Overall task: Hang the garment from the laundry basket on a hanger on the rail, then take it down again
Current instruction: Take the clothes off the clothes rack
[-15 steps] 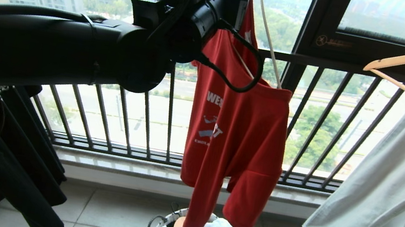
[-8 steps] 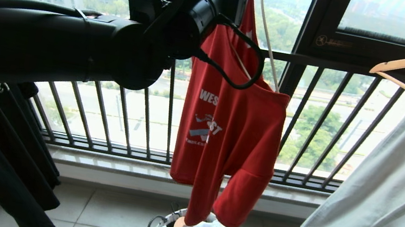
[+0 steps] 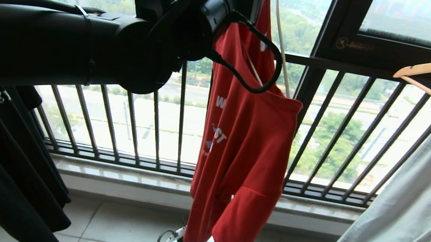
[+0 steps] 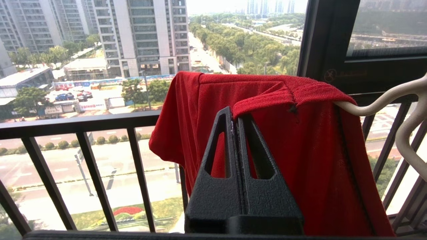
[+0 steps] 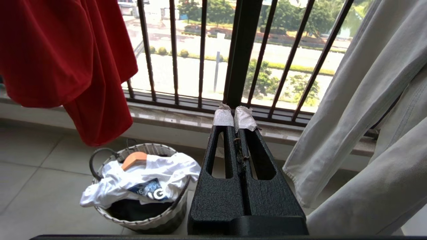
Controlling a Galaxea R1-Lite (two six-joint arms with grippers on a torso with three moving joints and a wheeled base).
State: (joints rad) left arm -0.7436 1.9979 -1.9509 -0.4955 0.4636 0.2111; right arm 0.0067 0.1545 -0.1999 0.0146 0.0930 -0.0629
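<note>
Head view — red garment (image 3: 246, 144), hanging twisted

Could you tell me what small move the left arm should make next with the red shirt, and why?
Probably draw the collar further along the hanger. The left gripper is shut on the garment at the neckline, and only one hanger arm sits inside the shirt, so it hangs lopsided over the laundry basket. The right gripper is shut and empty, away from the shirt.

free: floor (image 5: 40, 173) beside laundry basket (image 5: 140, 213) | blocked: railing (image 3: 153, 128), pale trousers (image 3: 418, 190) right
</note>
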